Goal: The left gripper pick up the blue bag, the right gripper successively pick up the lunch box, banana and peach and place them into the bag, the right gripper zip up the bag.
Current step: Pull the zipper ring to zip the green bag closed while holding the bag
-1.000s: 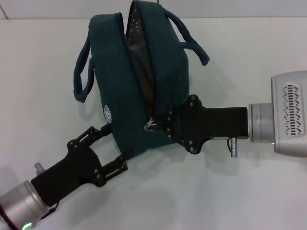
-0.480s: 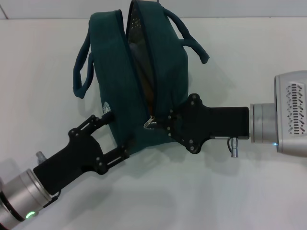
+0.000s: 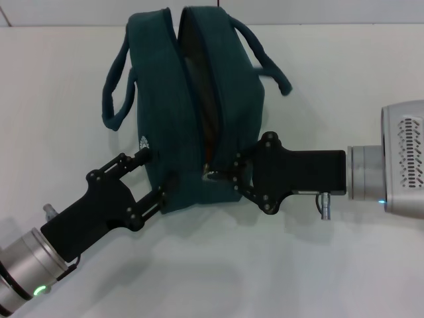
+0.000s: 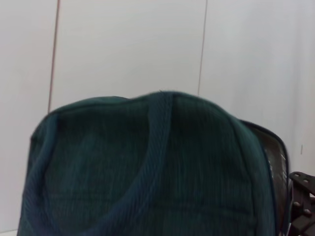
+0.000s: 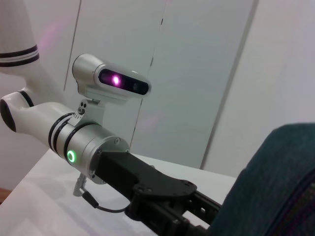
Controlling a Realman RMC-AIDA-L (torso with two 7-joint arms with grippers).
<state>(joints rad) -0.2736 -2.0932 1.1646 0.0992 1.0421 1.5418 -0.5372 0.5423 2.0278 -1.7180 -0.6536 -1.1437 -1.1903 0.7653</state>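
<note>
- While the blue bag (image 3: 199, 112) stands on the white counter (image 3: 344, 79), both arms meet it at its near end.
- Left tool (image 3: 156, 177) comes in from the lower left, its fingers (image 3: 127, 162) spread to either side of the bag's near left corner and closing, but it is not yet clamped on the bag.
- Right tool (image 3: 222, 177) reaches in from the right, its tips at the metal zip pull (image 3: 211, 175) at the near end of the zip; whether they pinch it, I cannot tell.
- Zip runs along the bag's top, parted in a narrow slit, with dark lining showing inside.
- Two rope handles (image 3: 116, 93) hang out, one to each side.
- Left wrist view shows the bag's teal cloth (image 4: 147, 177) and a handle.
</note>
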